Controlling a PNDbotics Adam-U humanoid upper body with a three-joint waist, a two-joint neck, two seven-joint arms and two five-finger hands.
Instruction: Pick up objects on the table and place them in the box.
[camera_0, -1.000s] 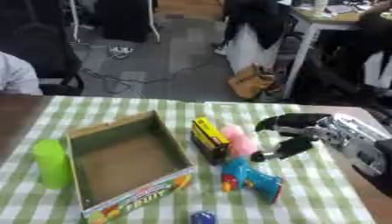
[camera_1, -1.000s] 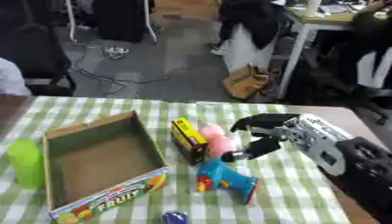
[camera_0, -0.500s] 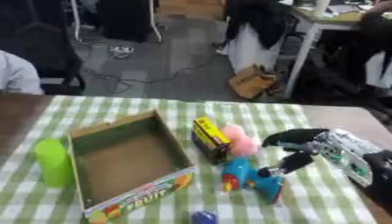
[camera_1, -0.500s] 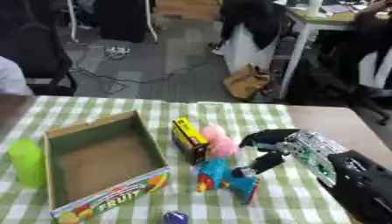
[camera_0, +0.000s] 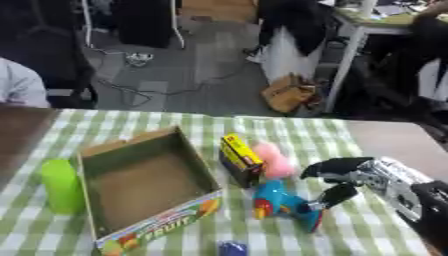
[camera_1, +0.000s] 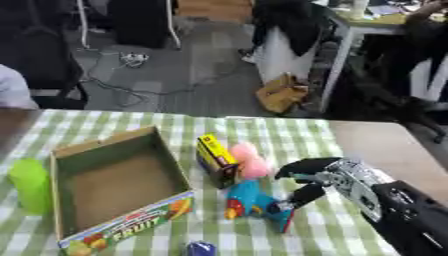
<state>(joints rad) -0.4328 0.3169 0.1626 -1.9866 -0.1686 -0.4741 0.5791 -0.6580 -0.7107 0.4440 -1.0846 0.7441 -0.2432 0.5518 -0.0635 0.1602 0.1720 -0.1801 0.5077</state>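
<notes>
- Table (camera_0: 367, 132) with a green-and-white checked cloth – it carries everything below, and its bare brown top shows at the right edge.
- Box (camera_0: 149, 192) of cardboard, open at the top, with fruit printing on its near side; it sits left of centre and nothing shows inside it.
- Right hand (camera_0: 343, 176) reaching in from the lower right, dark fingers curled, its lower fingers (camera_1: 302, 194) touching the right end of the blue toy; whether they actually pinch it I cannot tell.
- Green cup (camera_0: 61, 186), upright, just left of the box.
- Blue toy (camera_0: 284, 204) with red and yellow at its left end, lying on the cloth right of the box – not in it.
- Yellow carton (camera_0: 239, 159), standing just above the blue toy, near the box's right wall.
- Pink lump (camera_0: 273, 159), soft-looking, touching the carton's right side.
- Small dark-blue thing (camera_0: 232, 248) at the near edge, below the box corner.
</notes>
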